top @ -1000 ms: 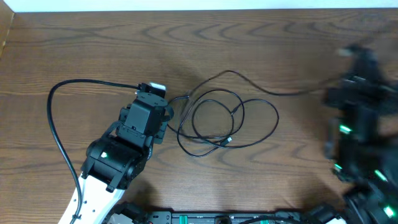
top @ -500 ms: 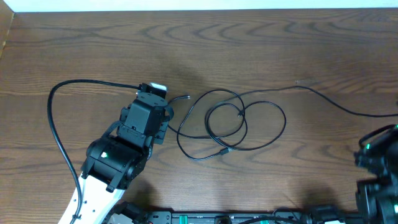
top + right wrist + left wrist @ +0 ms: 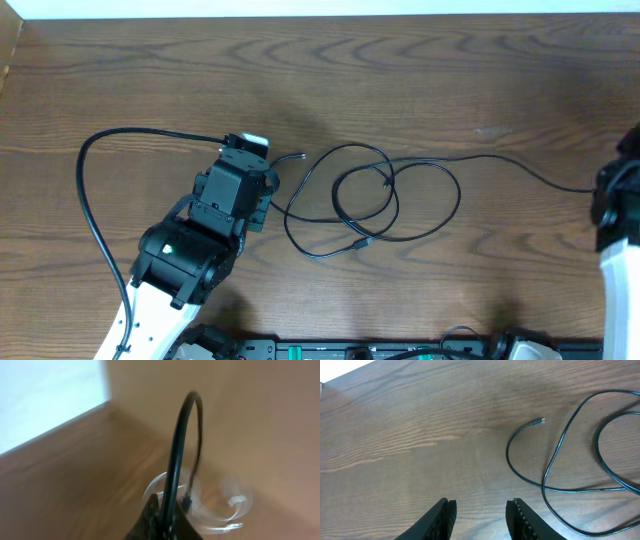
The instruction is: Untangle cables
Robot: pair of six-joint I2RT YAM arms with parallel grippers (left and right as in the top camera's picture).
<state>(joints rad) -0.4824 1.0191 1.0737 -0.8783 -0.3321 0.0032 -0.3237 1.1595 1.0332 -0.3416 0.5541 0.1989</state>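
Dark brown wooden table [image 3: 120, 60] fills the views, and one thin black cable [image 3: 458, 197] lies at its middle in several overlapping loops. Its free plug end [image 3: 540, 421] rests just ahead of the left gripper [image 3: 480, 515], whose jaws stand partly open with nothing between them. A long tail runs to the right, where the right gripper [image 3: 162, 520] is closed on the cable, as far as the blurred wrist view lets me judge. I judge the cable very light, limp and a little slippery. A good hold is close to the plug end, away from the crossings, because pulling on a loop may tighten it.
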